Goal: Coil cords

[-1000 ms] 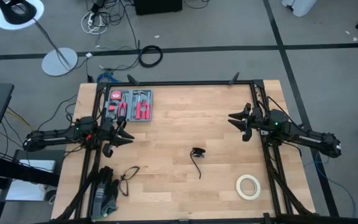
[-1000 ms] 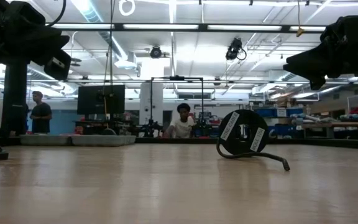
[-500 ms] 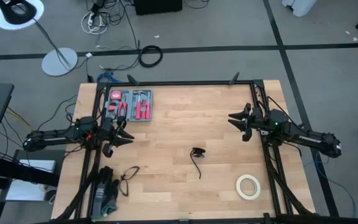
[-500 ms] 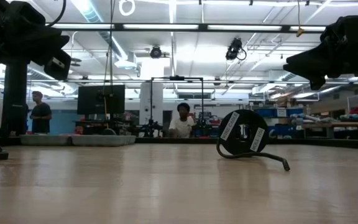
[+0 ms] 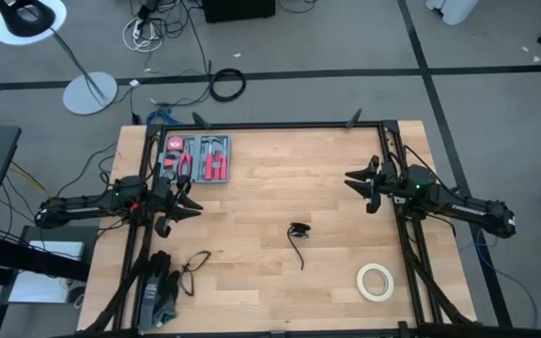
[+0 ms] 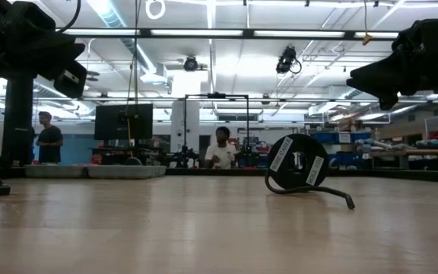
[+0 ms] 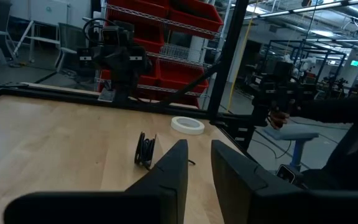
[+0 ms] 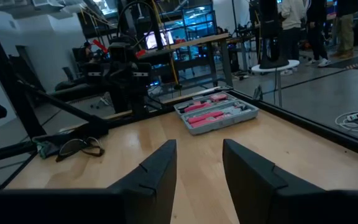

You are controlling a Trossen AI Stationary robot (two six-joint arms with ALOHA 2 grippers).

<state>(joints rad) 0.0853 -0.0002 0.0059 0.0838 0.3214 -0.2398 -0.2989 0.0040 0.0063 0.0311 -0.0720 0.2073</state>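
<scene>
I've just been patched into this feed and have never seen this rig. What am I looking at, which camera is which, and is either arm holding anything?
These are two dark robot arms at a wooden table, each ending in a two-finger tool. The top-down picture shows the whole table: the left tool waits at the left edge, the right tool at the right edge. The low picture looks level across the tabletop into the room, where people stand far behind. The other two pictures come from cameras on each wrist, looking past that arm's own fingers.

On the table lie the cord, a thin black cable with a chunky end, near the middle; a cream tape roll towards the right; a grey tray of red-handled tools near the left arm; and a pair of glasses. Both tools are open and hold nothing.
</scene>
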